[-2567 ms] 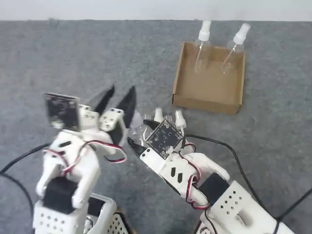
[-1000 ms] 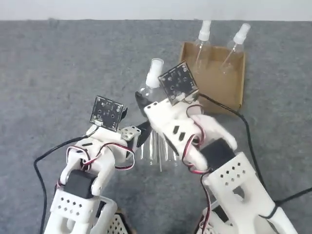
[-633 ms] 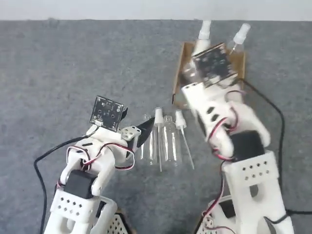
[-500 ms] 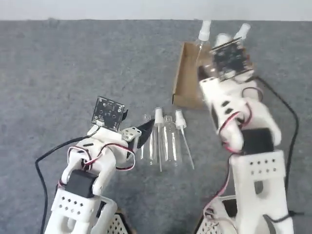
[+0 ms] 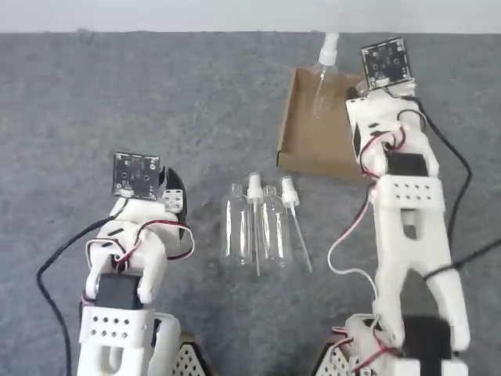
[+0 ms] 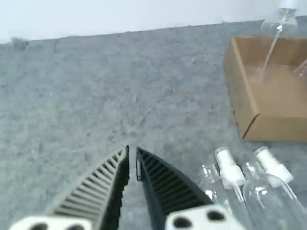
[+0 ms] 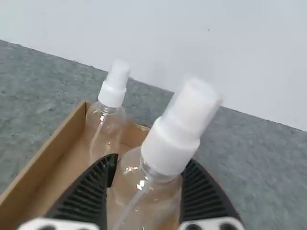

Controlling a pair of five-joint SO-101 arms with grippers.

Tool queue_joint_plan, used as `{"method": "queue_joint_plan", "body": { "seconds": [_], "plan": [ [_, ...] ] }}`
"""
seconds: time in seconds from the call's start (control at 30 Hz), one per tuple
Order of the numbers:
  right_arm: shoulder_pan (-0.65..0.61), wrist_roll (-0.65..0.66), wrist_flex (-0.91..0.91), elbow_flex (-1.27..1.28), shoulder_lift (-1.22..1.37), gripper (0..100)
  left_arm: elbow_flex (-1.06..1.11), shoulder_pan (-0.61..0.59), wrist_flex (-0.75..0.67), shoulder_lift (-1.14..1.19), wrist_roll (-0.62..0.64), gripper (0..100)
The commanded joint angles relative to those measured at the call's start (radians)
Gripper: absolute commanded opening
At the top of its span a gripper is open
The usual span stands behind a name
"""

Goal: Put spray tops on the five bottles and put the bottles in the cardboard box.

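Note:
My right gripper is shut on a clear bottle with a white spray top, held above the cardboard box. In the high view my right arm stretches over the box's right half. Another capped bottle leans on the box's far wall. Two clear bottles lie side by side on the carpet with two white spray tops beside them, their thin tubes pointing back toward the arms. My left gripper hangs shut and empty, left of these bottles.
The table is covered by grey carpet, with a white wall along its far edge. The open stretch lies to the left of the box and behind the lying bottles. Cables trail from both arm bases near the front.
My right arm lifted a capped bottle from the middle of the carpet and swung it out over the box. My left arm drew back to the left, away from the lying bottles.

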Motion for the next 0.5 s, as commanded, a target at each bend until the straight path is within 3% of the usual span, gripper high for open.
{"method": "queue_joint_plan", "body": {
  "seconds": [0.0,0.47],
  "plan": [
    [-0.001,-0.018,-0.134,-0.069,0.039,0.6,-0.004,-0.012,-0.041,-0.018,-0.006,1],
    [-0.160,-0.060,-0.332,-0.121,0.251,0.6,0.010,-0.012,-0.043,-0.018,-0.006,1]
  ]
}}
